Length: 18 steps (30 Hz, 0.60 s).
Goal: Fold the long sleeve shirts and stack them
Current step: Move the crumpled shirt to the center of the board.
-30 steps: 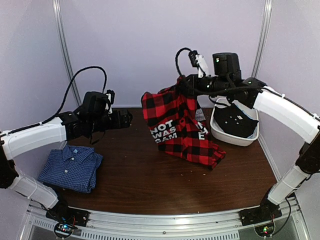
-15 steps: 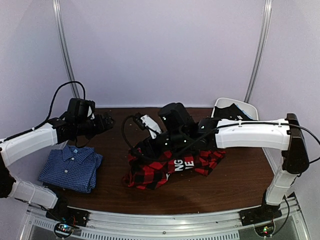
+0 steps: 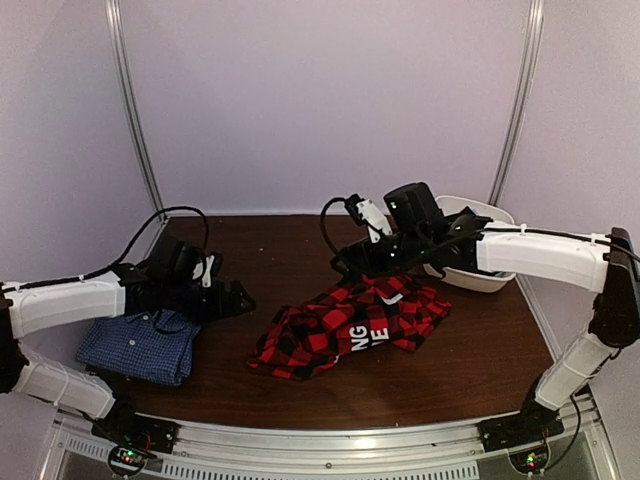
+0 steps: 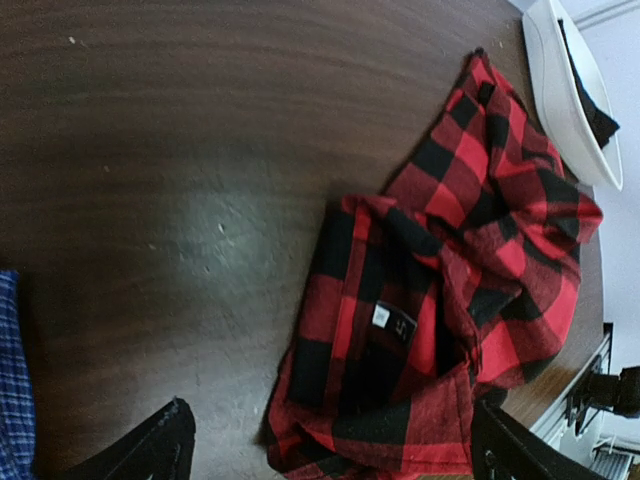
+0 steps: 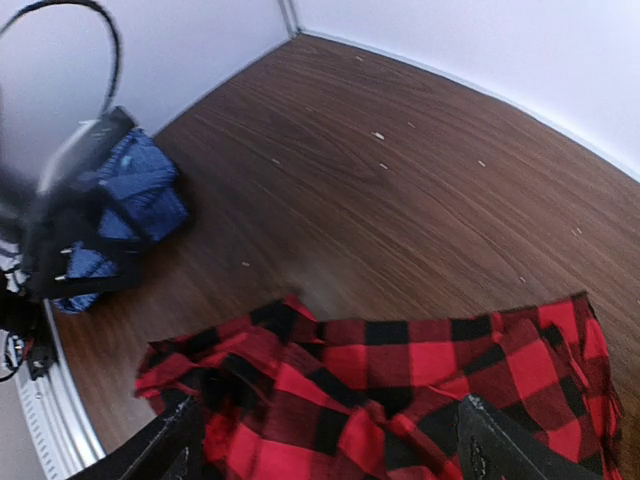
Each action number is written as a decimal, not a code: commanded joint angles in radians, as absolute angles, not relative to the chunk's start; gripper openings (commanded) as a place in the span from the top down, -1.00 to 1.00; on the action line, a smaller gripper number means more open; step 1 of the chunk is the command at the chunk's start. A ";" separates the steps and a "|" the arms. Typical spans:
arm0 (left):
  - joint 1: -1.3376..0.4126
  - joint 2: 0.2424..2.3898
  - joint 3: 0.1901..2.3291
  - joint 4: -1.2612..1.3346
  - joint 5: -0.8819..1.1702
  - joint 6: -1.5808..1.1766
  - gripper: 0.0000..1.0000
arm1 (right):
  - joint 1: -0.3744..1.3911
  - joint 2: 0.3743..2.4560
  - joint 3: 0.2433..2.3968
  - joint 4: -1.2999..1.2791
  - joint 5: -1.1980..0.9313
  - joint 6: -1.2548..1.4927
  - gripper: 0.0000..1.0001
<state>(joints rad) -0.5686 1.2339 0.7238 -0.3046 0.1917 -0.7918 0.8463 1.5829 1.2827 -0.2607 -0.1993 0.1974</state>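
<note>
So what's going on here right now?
The red-and-black plaid shirt lies crumpled mid-table, not yet folded. The right gripper hovers open just above it, holding nothing. The left gripper, also open and empty, hangs beside the folded blue shirt on the left, facing the plaid one.

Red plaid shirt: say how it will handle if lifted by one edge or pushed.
The red plaid shirt lies crumpled in soft folds, so lifted it would probably droop and unfurl, not hold shape. Pushed, it would likely bunch up on the table rather than slide whole.
</note>
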 commanded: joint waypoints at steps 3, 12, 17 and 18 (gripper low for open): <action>-0.665 1.239 0.654 -0.280 0.299 -0.839 -0.95 | 0.746 1.588 1.130 -0.282 -0.171 0.123 -0.79; -0.777 1.341 0.624 -0.269 0.356 -0.842 -0.95 | 0.718 1.659 1.042 -0.223 -0.173 0.112 -0.80; -0.779 1.434 0.653 -0.223 0.339 -0.880 -0.87 | 0.715 1.698 1.020 -0.184 -0.175 0.144 -0.43; -0.778 1.458 0.663 -0.213 0.336 -0.885 -0.82 | 0.715 1.700 1.015 -0.179 -0.173 0.150 -0.31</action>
<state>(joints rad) -0.7761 1.3891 0.6338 -0.2852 0.3367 -0.8497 0.7219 1.6840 1.0378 -0.2302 -0.1822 0.1272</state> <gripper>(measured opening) 0.947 0.737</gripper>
